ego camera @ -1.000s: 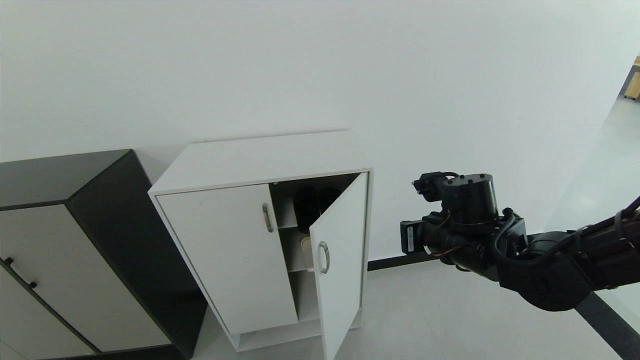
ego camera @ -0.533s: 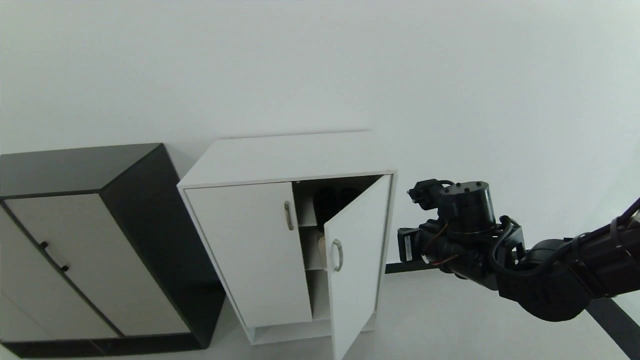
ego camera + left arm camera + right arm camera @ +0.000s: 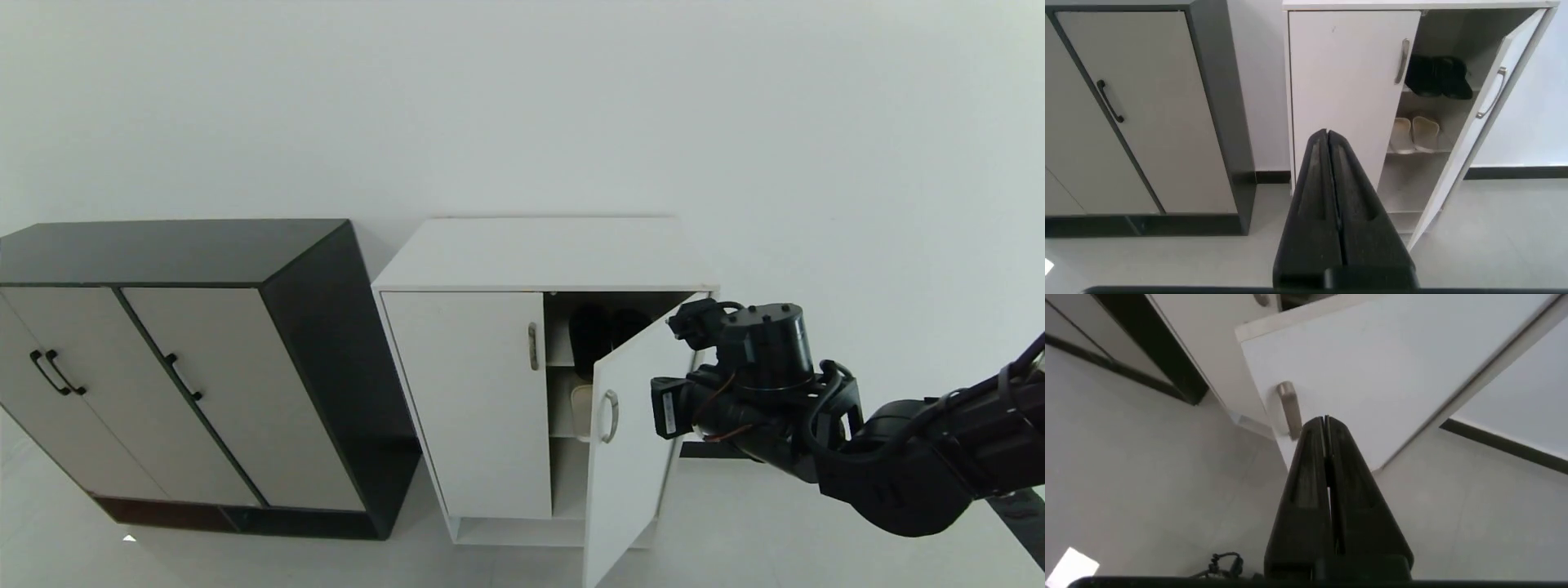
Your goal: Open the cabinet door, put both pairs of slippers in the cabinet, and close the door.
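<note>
The white cabinet (image 3: pixel 539 253) stands against the wall, its left door shut and its right door (image 3: pixel 629 457) ajar. Black slippers (image 3: pixel 600 331) sit on the top shelf and beige slippers (image 3: pixel 581 408) on the shelf below. The left wrist view looks in from farther back at the black slippers (image 3: pixel 1441 75) and beige slippers (image 3: pixel 1414 133). My left gripper (image 3: pixel 1328 135) is shut and holds nothing. Just off the outer face of the open door (image 3: pixel 1404 367), beside its metal handle (image 3: pixel 1288 411), my right gripper (image 3: pixel 1325 425) is shut and holds nothing.
A dark cabinet (image 3: pixel 188 253) with three light doors stands right beside the white one on its left. A black baseboard (image 3: pixel 710 449) runs along the wall to the right. Bare grey floor (image 3: pixel 759 539) lies in front.
The head camera has turned, so both cabinets sit farther right in the picture. My right wrist now overlaps the open door's outer edge, where it stood apart before.
</note>
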`<state>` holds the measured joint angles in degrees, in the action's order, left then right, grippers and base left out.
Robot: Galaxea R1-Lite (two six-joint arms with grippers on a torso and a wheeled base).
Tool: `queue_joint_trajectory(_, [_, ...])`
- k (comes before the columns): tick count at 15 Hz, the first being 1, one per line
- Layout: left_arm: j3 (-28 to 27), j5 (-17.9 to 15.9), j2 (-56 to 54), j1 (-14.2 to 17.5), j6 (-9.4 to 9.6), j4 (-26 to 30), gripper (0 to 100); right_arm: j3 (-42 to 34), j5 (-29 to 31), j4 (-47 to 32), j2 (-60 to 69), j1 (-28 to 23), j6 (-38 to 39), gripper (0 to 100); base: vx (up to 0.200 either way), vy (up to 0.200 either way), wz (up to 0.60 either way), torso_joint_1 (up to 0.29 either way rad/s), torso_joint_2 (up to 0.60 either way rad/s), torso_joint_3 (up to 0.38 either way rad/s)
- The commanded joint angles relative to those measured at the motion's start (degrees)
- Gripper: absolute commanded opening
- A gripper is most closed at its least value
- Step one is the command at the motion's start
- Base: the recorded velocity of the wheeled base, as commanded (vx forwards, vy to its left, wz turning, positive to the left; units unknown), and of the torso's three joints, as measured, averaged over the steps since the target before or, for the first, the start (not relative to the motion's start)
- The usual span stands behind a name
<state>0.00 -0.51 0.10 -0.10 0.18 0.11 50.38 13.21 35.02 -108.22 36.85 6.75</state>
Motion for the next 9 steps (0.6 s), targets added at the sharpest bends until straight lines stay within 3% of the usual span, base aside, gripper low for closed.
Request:
queue_joint_trajectory(1, [0.00,-0.02,-0.01,0.01,-0.01,-0.02,0,-1.34,0.06,0.04,0.55,-0.55,-0.60,0,0.000,0.000,0.00,0.000,0.00,0.000])
queue_joint_trajectory(4, [0.00,-0.10,-0.01,0.01,0.08,-0.02,0,-5.30,-0.29,0.04,1.87,-1.34,-3.15,0,0.000,0.000,0.00,0.000,0.00,0.000])
queue_joint_trajectory(9, [0.00,-0.10,-0.01,0.01,0.08,-0.02,0,-7.49,-1.44,0.04,2.66,-1.34,-3.24,0,0.200,0.000,0.00,0.000,0.00,0.002])
